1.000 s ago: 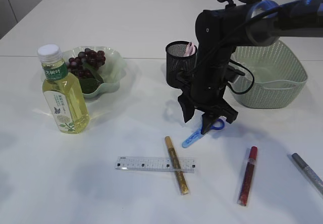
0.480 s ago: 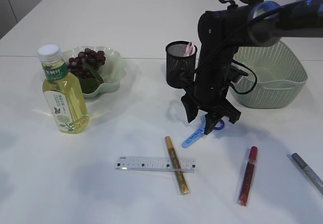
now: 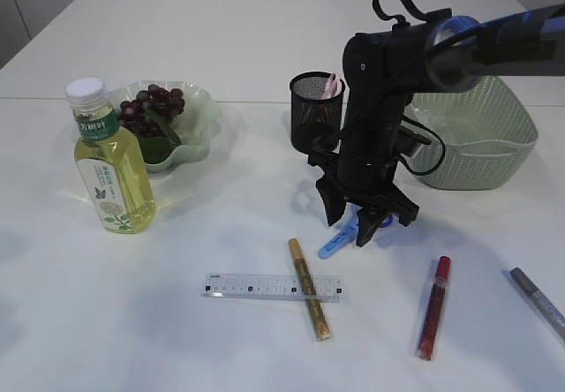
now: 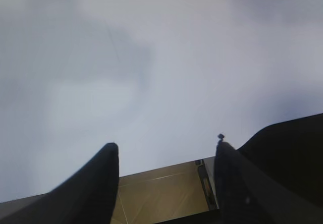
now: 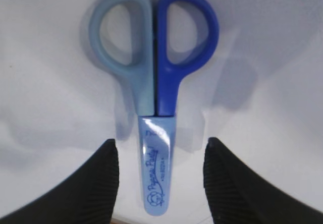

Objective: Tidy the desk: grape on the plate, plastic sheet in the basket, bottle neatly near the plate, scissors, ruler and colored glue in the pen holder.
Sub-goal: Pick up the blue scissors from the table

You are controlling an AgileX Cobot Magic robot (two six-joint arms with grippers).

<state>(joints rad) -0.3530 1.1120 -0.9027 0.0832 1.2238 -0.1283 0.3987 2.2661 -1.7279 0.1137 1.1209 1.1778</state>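
Jaws, right: the right gripper (image 3: 357, 229) hung with its two black fingers apart and nothing between them, straddling the scissors from above.
Jaws, left: the left gripper (image 4: 165, 156) was also apart and empty, seen only in its wrist view over bare white table; it did not appear in the exterior view.
Scissors: the small blue scissors (image 5: 154, 85) lay flat and closed on the white table (image 3: 221, 339), their pale blue blade cover lying between the right fingers (image 5: 98, 183) and the two finger loops pointing away from the wrist.
Pen holder: the black mesh pen holder (image 3: 315, 109) stood near, just behind the right arm, with something pink already inside.
Step in hand: judged to be the pickup of the scissors.
Doing it well: lower straight until the fingertips almost meet the table, keep the covered blade centred, then close across its narrow width so the scissors cannot swivel.
Risk: a grip near the tip would probably let the heavier loops sag.
Waiting items: a clear ruler (image 3: 272, 287) crossed by a gold glue pen (image 3: 309, 289), and a red glue pen (image 3: 433, 307), lay well apart from the scissors.
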